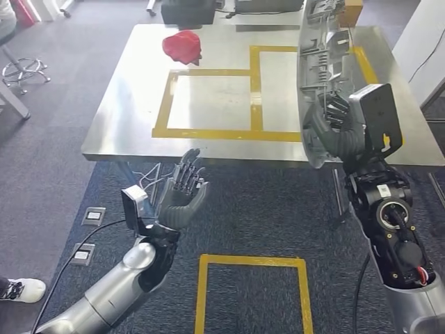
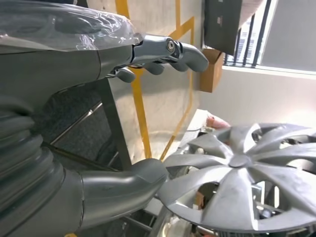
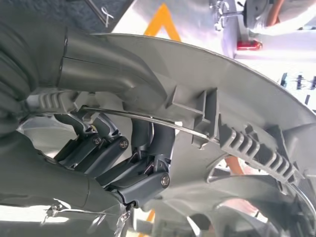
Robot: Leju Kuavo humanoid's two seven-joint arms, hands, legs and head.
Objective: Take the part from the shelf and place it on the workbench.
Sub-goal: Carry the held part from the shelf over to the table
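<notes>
Two hands are up, and we judge ourselves in the carry-and-place step: our right hand [image 1: 336, 118] grasps the part [image 1: 317, 76], a grey wheel cover held on edge over the right end of the workbench [image 1: 136, 118], fingers [image 3: 141, 173] hooked through its ribbed back. Our left hand [image 1: 183, 191] hangs released, fingers spread, palm turned to the right, just short of the near edge. Next we need to tip the cover flat and lower it onto the steel, perhaps inside the yellow tape outline [image 1: 255, 97]
</notes>
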